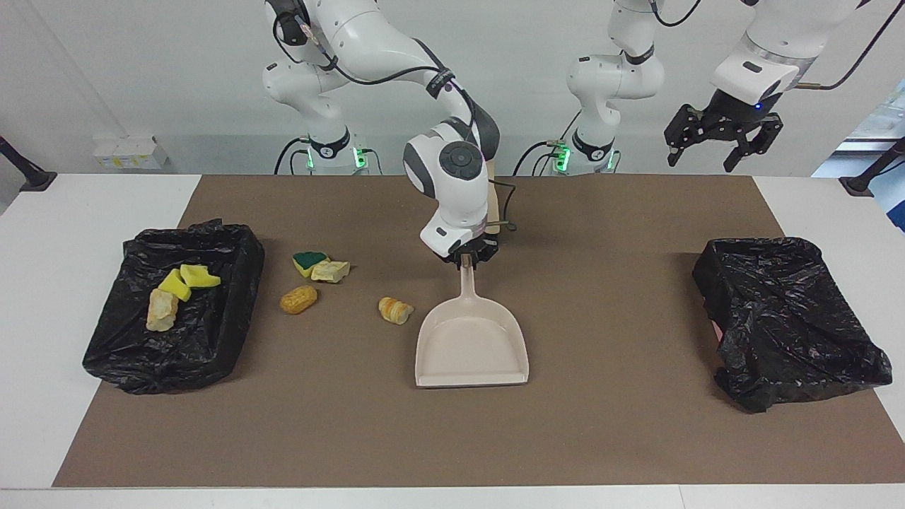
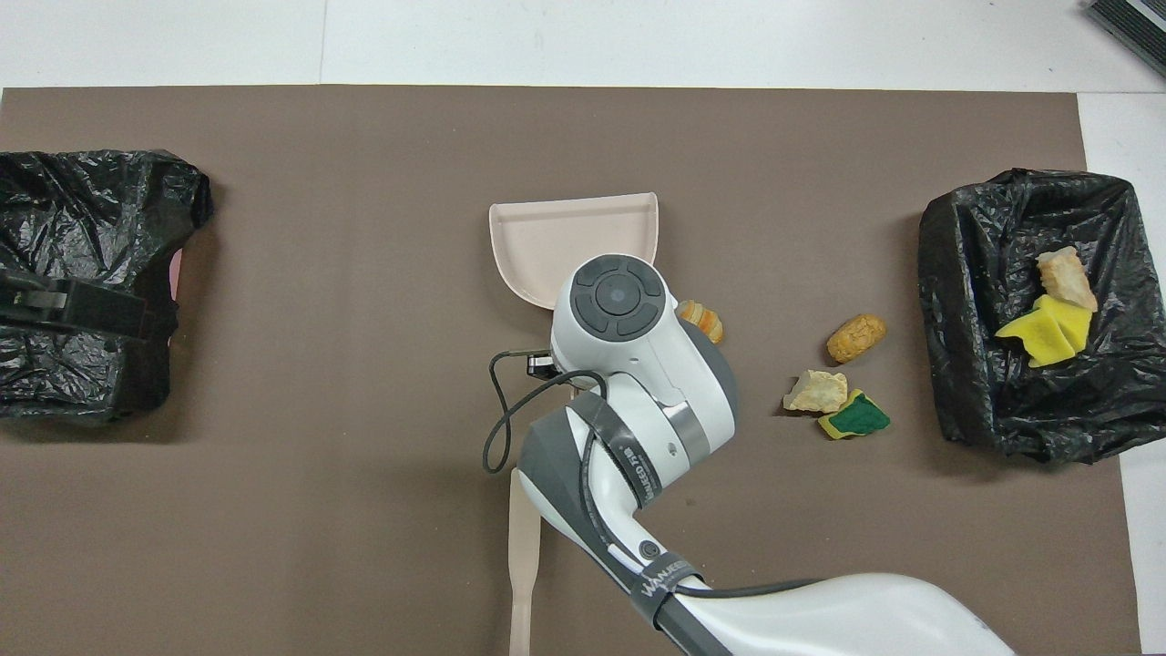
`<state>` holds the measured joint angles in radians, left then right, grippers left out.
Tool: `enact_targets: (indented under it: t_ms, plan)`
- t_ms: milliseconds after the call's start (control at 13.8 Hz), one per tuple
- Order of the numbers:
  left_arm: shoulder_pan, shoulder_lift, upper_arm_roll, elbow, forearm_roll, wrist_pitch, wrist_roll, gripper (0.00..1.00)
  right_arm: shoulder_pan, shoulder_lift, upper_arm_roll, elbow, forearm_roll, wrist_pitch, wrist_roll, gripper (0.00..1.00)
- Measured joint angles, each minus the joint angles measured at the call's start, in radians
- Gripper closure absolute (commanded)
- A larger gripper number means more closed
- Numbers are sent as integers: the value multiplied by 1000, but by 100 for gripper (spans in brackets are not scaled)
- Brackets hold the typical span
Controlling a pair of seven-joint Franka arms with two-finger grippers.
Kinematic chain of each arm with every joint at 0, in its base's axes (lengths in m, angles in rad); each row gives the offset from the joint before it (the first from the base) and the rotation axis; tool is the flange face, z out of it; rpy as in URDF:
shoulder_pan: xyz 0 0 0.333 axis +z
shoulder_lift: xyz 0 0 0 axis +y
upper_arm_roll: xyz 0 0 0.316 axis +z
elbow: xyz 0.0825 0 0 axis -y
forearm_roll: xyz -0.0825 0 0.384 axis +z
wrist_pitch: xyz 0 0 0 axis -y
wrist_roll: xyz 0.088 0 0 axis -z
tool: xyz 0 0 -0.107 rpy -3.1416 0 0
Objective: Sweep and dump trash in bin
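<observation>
**A:** Where does it stand?

**B:** The dustpan (image 1: 472,350) lies flat on the brown mat (image 1: 601,424) mid-bench, its mouth facing away from the robots. The right pincer (image 1: 466,256) sits at the tip of the handle; I cannot tell whether it grips or has let go. The left pincer (image 1: 721,138) waits, spread wide, in the air over its own end of the bench.

**A:** And the trash?

**B:** Two yellow sponge bits (image 1: 189,279) and a pale chunk (image 1: 161,309) are in the bin (image 1: 233,240) at the right arm's end. Four scraps are on the mat between that bin and the pan: a green-and-yellow sponge (image 1: 307,260) touching a beige chunk (image 1: 331,271), an orange lump (image 1: 298,299), and a striped bread lump (image 1: 394,309) just beside the pan's wall.

**A:** So how to do it well?

**B:** I'd judge the pan needs to sit flush, lip down, before anything else. The scraps lie beside it, not before its mouth, so turn the mouth toward them or sweep them round. The brush (image 2: 524,556) lies nearer the robots; fetch it without knocking the handle.
</observation>
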<state>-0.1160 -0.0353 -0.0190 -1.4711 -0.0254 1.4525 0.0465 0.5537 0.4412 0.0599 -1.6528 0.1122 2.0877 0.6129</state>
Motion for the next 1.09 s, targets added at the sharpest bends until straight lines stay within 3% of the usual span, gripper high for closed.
enact_targets:
  t_ms: [507, 870, 1087]
  plan:
    - [-9, 0, -4, 0, 0, 4, 0, 0, 115, -54, 2, -34, 0, -44, 171, 0]
    - [-57, 15, -17, -3, -1, 91, 0, 0, 223, -201, 2, -212, 0, -44, 283, 0]
    - [-141, 69, -20, -10, 0, 172, -14, 0, 297, -299, 3, -358, 0, -20, 329, 0]
